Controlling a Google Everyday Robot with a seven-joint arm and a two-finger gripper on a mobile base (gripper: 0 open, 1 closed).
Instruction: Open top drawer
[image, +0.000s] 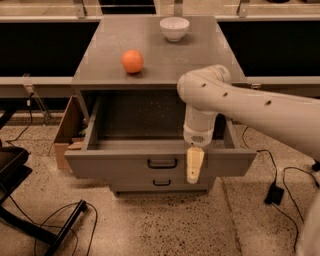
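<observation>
The top drawer (120, 163) is pulled far out of the grey cabinet. Its wide grey front carries a small black bar handle (162, 163), and its deep grey speckled interior (140, 125) is empty. My gripper (194, 165) hangs from the white arm in front of the drawer front, just right of the handle and not touching it. Its cream fingers (194, 167) point down and are wide apart with nothing between them. A narrower drawer (161, 183) with its own small handle shows below.
An orange (132, 61) and a white bowl (174, 28) sit on the cabinet top (200, 55). A cardboard box (67, 132) stands left of the cabinet. Black cables and a chair base (30, 220) lie on the floor at left; a cable and plug (275, 192) at right.
</observation>
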